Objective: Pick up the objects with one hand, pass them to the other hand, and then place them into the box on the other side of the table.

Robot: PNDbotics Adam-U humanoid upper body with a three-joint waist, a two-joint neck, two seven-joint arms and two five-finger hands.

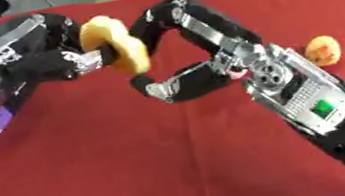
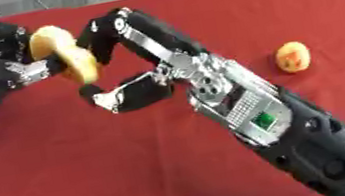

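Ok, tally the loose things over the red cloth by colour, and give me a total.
Yellow, in the air between the left hand and the right hand: 1, the yellow object.
Orange, lying on the red cloth: 1, the orange object.
Total: 2.

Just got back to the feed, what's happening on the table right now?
The handover is under way above the red tablecloth. The left hand holds the yellow object, and the right hand has its fingers curled around the other side. A second, smaller orange-yellow object lies on the cloth to the right. No box is in view.
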